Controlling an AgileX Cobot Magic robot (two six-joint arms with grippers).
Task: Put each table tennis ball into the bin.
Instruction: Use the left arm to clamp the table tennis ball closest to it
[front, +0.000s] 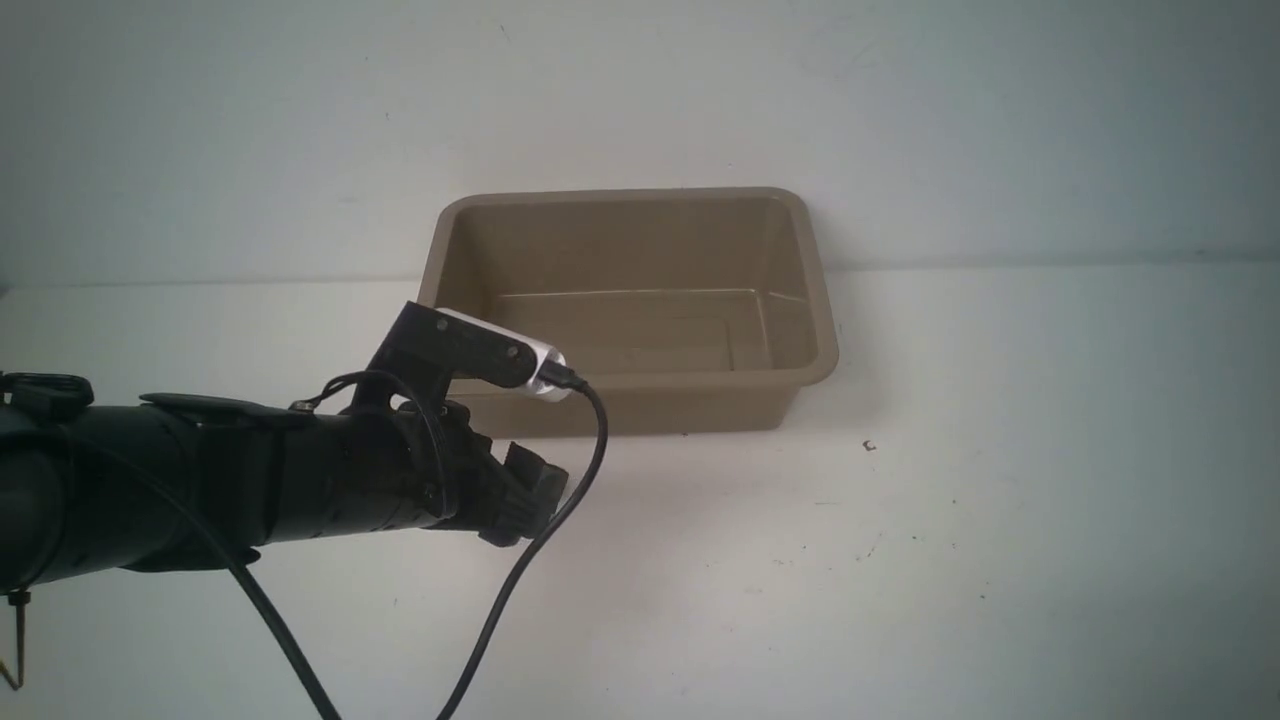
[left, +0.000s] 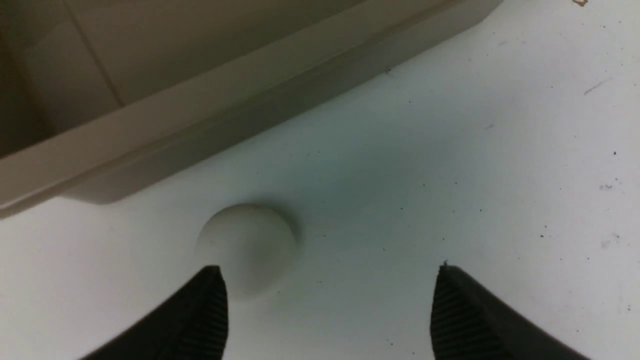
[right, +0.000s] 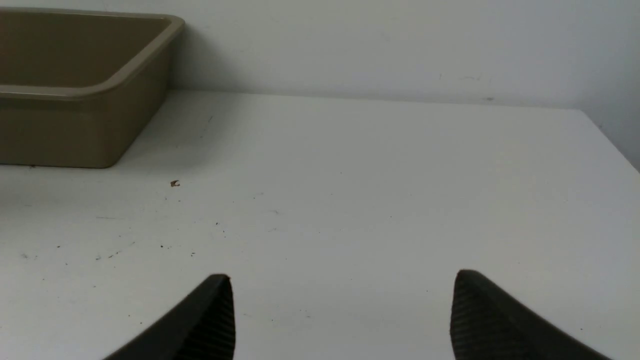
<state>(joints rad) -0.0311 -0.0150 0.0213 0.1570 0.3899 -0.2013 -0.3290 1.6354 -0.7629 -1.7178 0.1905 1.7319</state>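
Note:
A white table tennis ball (left: 246, 247) lies on the white table just outside the long wall of the tan-brown bin (left: 150, 125). My left gripper (left: 330, 270) hangs open over the table. The ball sits just inside one fingertip, off-centre in the gap, and nothing is gripped. In the front view the left gripper (front: 525, 500) hovers at the bin's (front: 640, 198) near left corner, and the arm hides the ball. The bin looks empty inside. My right gripper (right: 344, 275) is open over bare table, well away from the bin (right: 75, 130).
A tiny brown scrap (front: 869, 446) lies on the table in front of the bin's right corner. A black cable (front: 560, 520) loops down from the left wrist camera. A pale wall stands right behind the bin.

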